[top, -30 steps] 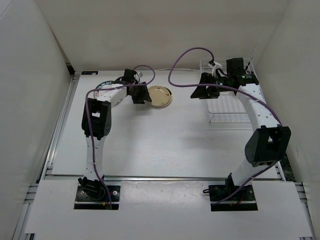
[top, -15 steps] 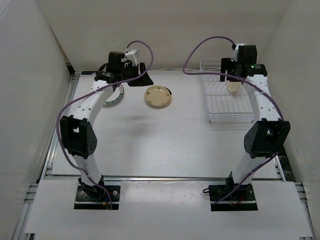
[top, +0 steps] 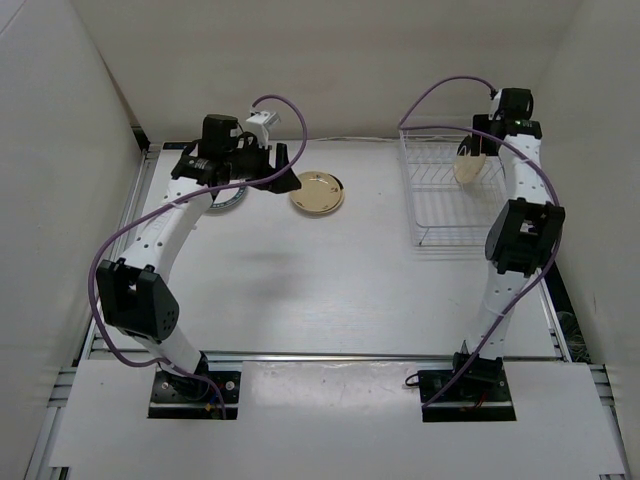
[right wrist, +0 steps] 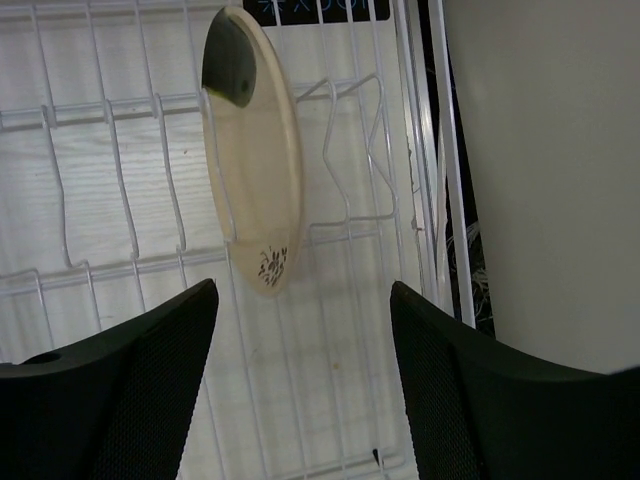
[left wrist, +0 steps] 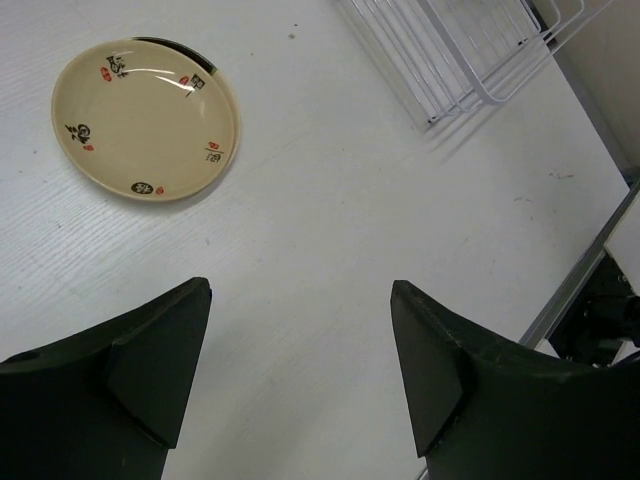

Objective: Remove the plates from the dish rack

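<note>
Gaping wide, the right claw (right wrist: 302, 300) faces a plate (right wrist: 255, 170) whose dark markings the top view misses.

The whole tabletop (top: 300, 280) is seen from above and behind. The dish rack (top: 445, 215) is viewed closely, downward, from the right wrist; its corner is shared with the left wrist view.
</note>
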